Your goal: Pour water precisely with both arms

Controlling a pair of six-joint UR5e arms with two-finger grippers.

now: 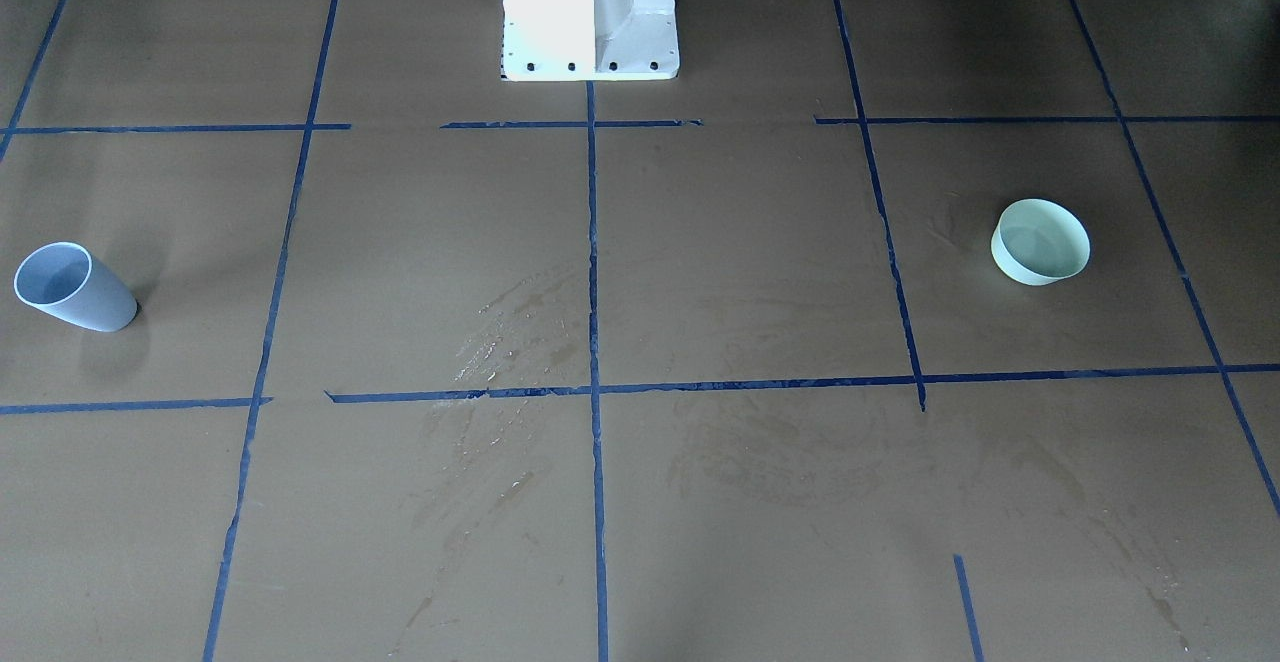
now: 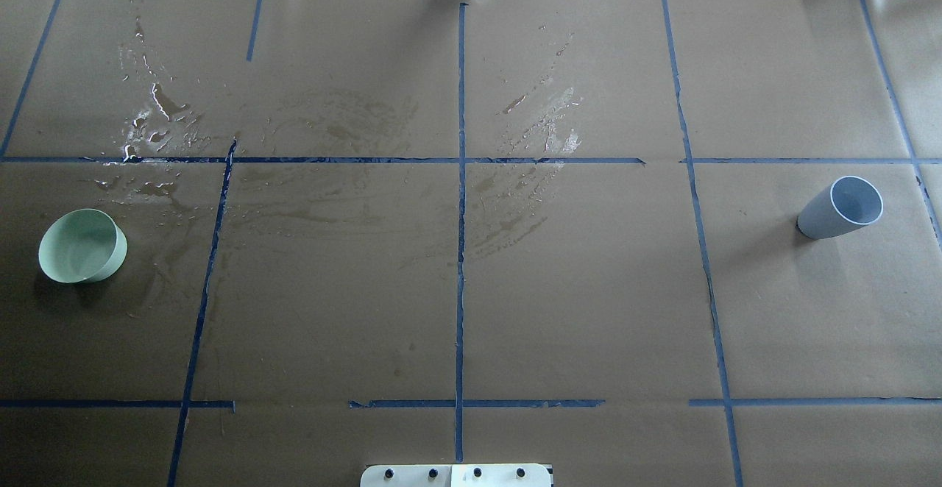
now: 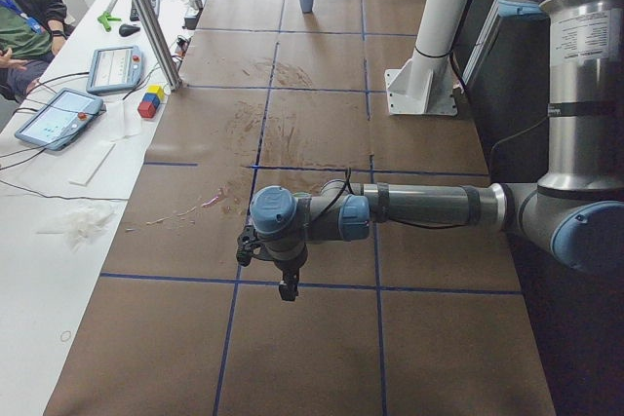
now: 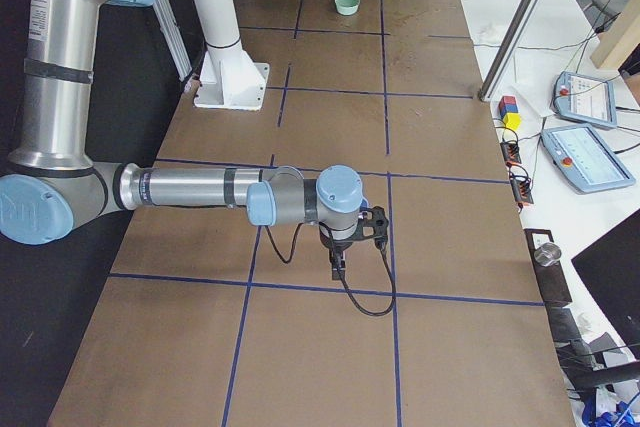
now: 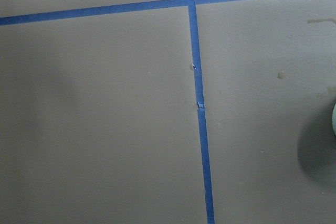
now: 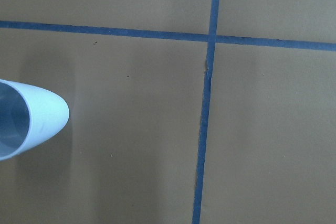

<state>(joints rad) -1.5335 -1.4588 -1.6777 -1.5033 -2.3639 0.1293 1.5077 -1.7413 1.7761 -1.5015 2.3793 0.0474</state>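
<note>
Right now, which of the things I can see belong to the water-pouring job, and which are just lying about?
For the job:
tall pale blue plastic cup
low pale green plastic bowl
left silver-grey robot arm
right silver-grey robot arm

Just lying about:
small red, blue and yellow blocks
grey touchscreen control tablet
glinting wet smears

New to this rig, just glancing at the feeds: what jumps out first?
A pale green bowl stands at the robot's left end of the paper-covered table, and a blue-grey cup at its right end, far apart. Between them, toward the side away from the robot, wet smears glint on the paper.
</note>
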